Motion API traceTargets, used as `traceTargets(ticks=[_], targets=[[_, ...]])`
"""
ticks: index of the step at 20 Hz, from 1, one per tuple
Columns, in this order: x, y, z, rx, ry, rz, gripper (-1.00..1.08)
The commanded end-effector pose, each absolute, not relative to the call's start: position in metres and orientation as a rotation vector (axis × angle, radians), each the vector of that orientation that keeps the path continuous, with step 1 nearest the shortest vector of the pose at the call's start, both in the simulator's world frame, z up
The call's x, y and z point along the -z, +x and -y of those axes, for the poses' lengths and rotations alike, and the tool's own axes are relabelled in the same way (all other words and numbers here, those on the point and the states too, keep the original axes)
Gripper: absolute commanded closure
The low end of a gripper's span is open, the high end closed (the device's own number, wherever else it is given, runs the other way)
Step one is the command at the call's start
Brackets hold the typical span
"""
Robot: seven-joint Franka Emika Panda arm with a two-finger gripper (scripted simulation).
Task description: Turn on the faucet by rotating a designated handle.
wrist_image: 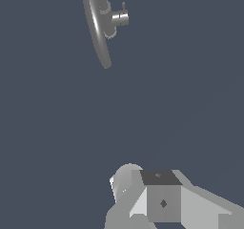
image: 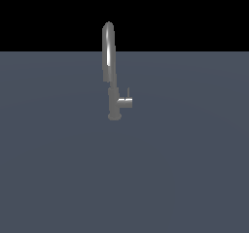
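The faucet [image: 111, 67] is a tall slim grey gooseneck tap standing upright on a small round base, mid-scene in the exterior view. Its handle [image: 126, 102] is a short grey stub sticking out low on the body toward the exterior view's right, with a thin pin rising from its end. The wrist view looks down on the faucet [wrist_image: 97, 27] and the handle [wrist_image: 120, 18] from a distance. Pale grey blocky parts of my gripper [wrist_image: 152, 199] fill that view's edge, well apart from the faucet. Its fingertips are not distinguishable. The arm does not show in the exterior view.
A flat dark blue-grey surface [image: 185, 169] spreads out around the faucet in every direction. Black background lies behind it. No other objects are visible.
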State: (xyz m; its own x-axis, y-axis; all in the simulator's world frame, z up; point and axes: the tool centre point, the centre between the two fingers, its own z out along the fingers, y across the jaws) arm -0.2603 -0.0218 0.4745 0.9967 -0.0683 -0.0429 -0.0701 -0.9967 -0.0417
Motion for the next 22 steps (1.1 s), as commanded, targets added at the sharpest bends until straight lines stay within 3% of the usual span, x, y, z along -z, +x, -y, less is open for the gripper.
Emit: traceTargets(ticks=[1,12,22], targets=[[-0.474,-0.26,0.022,-0.064,-3.096,-0.107,1.08],[-0.471,-0.243,0.018,-0.121,-3.057,-0.161,1.08],[-0.461,-0.197,0.011,-0.268,-2.943,-0.3,1.08]])
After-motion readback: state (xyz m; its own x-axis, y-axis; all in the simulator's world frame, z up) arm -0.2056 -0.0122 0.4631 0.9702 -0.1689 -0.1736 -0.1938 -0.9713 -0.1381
